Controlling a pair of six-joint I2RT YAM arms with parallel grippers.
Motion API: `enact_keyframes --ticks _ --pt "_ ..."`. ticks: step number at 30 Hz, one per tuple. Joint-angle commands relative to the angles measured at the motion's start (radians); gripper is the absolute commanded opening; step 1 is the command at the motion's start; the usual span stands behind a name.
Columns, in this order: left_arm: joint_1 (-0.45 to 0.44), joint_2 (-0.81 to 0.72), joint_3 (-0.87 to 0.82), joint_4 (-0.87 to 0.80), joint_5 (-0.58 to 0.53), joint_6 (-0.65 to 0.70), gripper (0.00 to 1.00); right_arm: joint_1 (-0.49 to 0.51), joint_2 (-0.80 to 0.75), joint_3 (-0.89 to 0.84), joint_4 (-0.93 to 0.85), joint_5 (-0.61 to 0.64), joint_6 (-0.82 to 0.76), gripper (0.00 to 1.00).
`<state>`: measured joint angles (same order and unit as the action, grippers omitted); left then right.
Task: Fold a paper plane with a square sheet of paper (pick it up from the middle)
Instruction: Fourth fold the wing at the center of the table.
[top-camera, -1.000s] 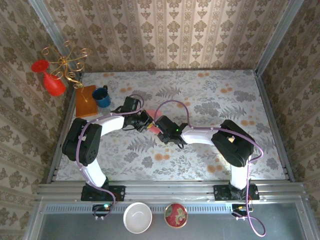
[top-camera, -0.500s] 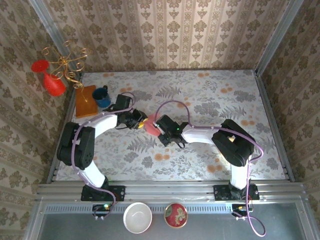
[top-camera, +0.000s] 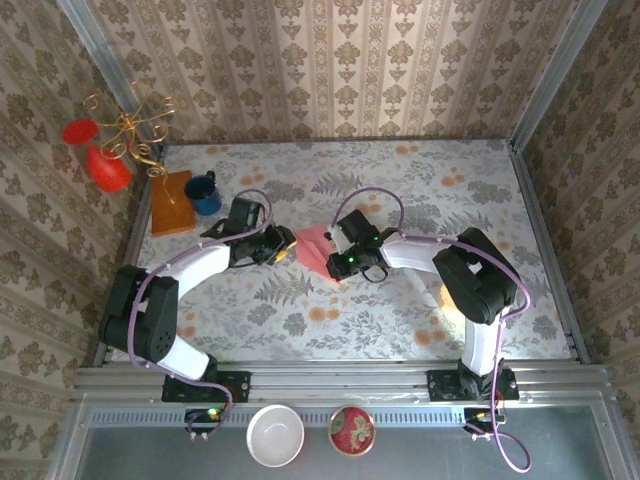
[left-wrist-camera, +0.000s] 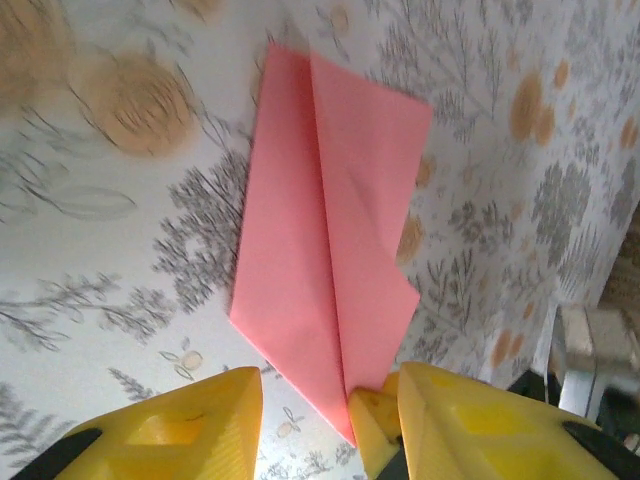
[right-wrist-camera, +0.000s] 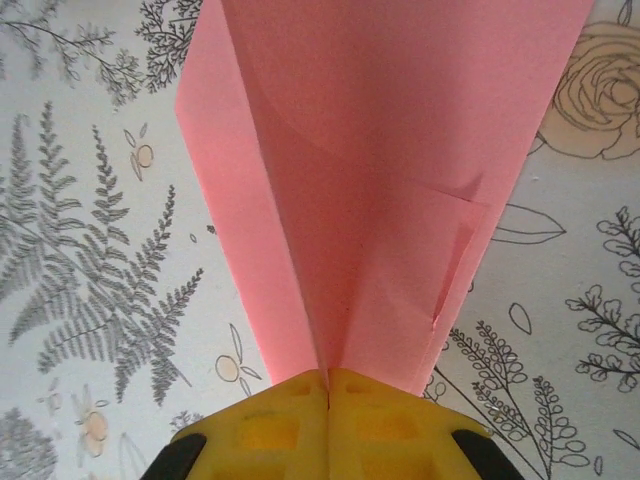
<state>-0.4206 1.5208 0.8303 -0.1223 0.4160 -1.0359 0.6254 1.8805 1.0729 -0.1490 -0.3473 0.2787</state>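
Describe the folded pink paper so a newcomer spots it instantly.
At the middle of the floral-patterned table, where the two arms' tips meet, lies the salmon-pink folded paper plane, pinched by the shut right gripper. Unlike the orange-brown rectangular board and blue mug at far left, it is thin, pale pink and pointed.

No readable text, labels, brands, numbers, signs; paper plane (left-wrist-camera: 330, 250) plain pink, unprinted.

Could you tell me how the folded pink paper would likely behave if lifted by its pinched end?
The paper plane will probably lift easily: it is thin folded paper. Its centre crease should stiffen it lengthwise, yet the loose flaps may spread. Pinched at one end by the right gripper, its far end may sag.
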Motion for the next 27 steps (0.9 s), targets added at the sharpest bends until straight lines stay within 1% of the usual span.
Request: enact_keyframes --ticks 1,2,6,10,13,21,24,27 --pt "-0.028 0.031 -0.010 0.108 0.043 -0.013 0.41 -0.028 0.002 -0.036 0.061 -0.165 0.083 0.08" --pt "-0.057 0.047 -0.009 0.125 0.049 -0.017 0.41 -0.037 0.007 -0.046 0.082 -0.188 0.098 0.08" --pt "-0.096 0.116 0.011 0.179 0.069 -0.029 0.40 -0.070 0.020 -0.081 0.151 -0.249 0.152 0.08" --pt "-0.115 0.165 0.023 0.210 0.083 -0.037 0.35 -0.105 0.024 -0.121 0.231 -0.301 0.206 0.08" --pt "-0.122 0.191 0.026 0.219 0.085 -0.035 0.35 -0.123 0.027 -0.142 0.275 -0.334 0.235 0.08" --pt "-0.129 0.234 0.035 0.233 0.093 -0.039 0.36 -0.129 0.036 -0.157 0.290 -0.345 0.240 0.08" --pt "-0.129 0.227 0.047 0.229 0.100 -0.037 0.36 -0.131 0.040 -0.158 0.292 -0.342 0.238 0.09" --pt "-0.129 0.207 0.056 0.201 0.074 -0.014 0.36 -0.131 0.039 -0.159 0.290 -0.338 0.236 0.08"
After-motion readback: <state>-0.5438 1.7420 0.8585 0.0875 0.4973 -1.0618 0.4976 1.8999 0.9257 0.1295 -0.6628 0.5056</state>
